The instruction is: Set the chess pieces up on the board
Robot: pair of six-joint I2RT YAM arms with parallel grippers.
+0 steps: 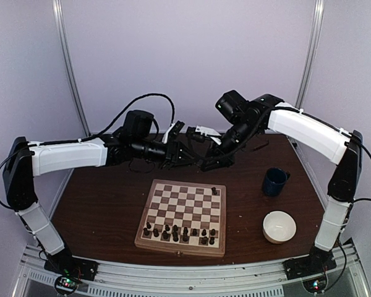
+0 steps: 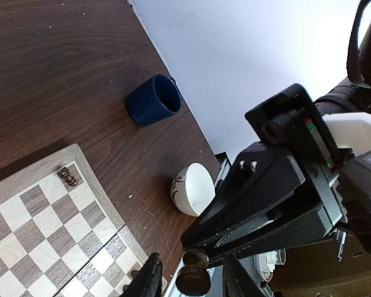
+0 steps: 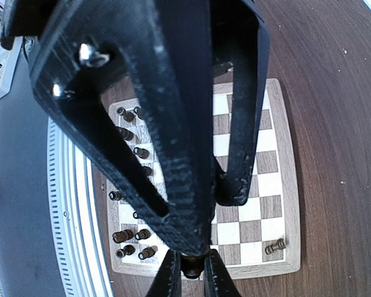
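The right claw point(image 1: 209, 163) is pressed together on a small dark brown turned chess piece point(image 2: 193, 277). It pinches the piece at one narrow end, so the rounded end sticks out past its fingertips, in the air over the far half of the dark wooden bench point(image 1: 105, 204). The left claw point(image 2: 191, 286) is spread around that same piece, one finger on each side with a sliver of gap showing both ways, so it has no grip on it. To my eye this is a hand-over: the piece is offered end-out so the other arm can take it and stand it upright. Below, closer to the bench's near edge, the square wooden chessboard with cream and brown squares point(image 1: 187, 204) lies flat. Most of the other dark pieces point(image 1: 179, 233) stand crowded in two rows along the board's side facing the near edge. A lone dark piece point(image 1: 214, 190) sits at the board's corner pointing to the bench's far right, so the set-up looks well along but unfinished. Toward the right edge a dark blue mug point(image 1: 275, 181) stands upright, and a white bowl point(image 1: 279, 226) rests closer to the near right corner, both apart from the board. What really crowds things is the two arms themselves, nose to nose, with little room to part without jogging the piece.
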